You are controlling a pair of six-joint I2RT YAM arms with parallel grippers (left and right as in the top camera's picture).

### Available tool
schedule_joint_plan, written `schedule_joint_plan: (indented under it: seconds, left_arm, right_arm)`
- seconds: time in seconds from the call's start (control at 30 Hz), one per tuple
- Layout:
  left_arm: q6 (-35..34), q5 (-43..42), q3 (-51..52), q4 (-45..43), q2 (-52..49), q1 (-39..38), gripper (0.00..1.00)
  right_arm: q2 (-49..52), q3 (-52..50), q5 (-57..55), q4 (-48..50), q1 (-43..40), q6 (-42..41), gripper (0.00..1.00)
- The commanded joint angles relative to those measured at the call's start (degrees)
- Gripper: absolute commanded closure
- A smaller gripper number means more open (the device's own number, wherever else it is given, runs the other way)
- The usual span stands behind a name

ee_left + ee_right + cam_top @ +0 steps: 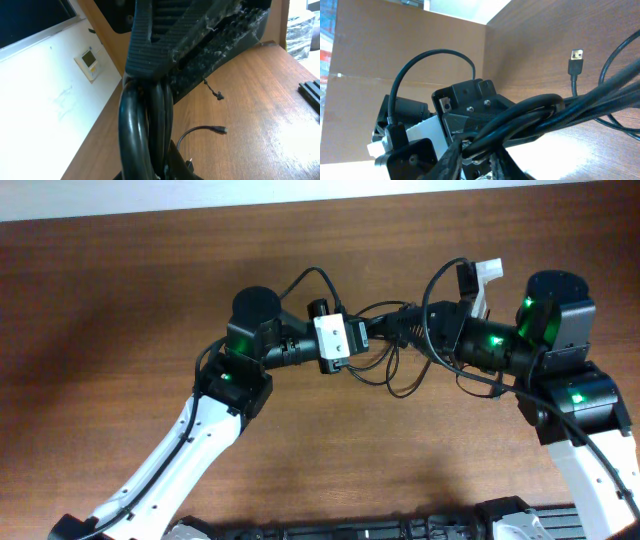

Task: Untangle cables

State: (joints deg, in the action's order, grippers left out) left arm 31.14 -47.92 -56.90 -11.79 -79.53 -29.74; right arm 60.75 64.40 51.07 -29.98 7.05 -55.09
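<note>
Near edge of the counter (110,310): both arms come up from here and reach in toward the middle. Just past them, slack loops of the cables (402,383) hang above the wood on the near side of where the arms meet. They are thin, black and hanging in the air. One plug end (576,56) hangs above bare wood a little apart from the bundle, and its cord runs back toward it. Another small plug (221,130), on the end of a curved cord, also hangs above the counter.

Mid-counter, a bit toward the far edge, the two end effectors face each other tip to tip, close together, with the bundle strung between them. Left end effector (372,337): clenched on the cables, several strands bunched in its fingers. Right end effector (408,323): fingers drawn in tight around the same bundle with strands crossing between them, so it is grasping the cables. Behind them, the far edge meets a pale wall.
</note>
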Motion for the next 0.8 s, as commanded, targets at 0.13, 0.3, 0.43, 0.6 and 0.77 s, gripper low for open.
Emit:
schedule_joint_plan:
  seconds: [0.13, 0.3, 0.43, 0.6, 0.77]
  left_arm:
    - [1.3, -8.0, -0.5, -2.5, -0.3, -0.3, 1.0]
    - [1.3, -10.4, -0.5, -2.3, -0.3, -0.3, 1.0]
    - [1.3, -11.3, -0.5, -2.9, -0.3, -0.3, 1.0]
    - [1.3, -11.3, -0.5, -3.7, -0.3, -0.3, 1.0]
    - [1.2, -13.7, -0.5, -3.8, -0.3, -0.2, 0.31]
  right_arm:
    - [0.2, 0.3, -0.5, -0.1, -0.3, 2.3, 0.88]
    - [0.2, 0.3, -0.7, 0.0, -0.3, 2.3, 0.82]
    - [1.4, 0.3, -0.7, -0.1, -0.3, 2.3, 0.82]
    - [2.8, 0.3, -0.7, -0.7, -0.3, 2.3, 0.96]
    - [2.8, 0.3, -1.9, -0.8, -0.3, 5.7, 0.96]
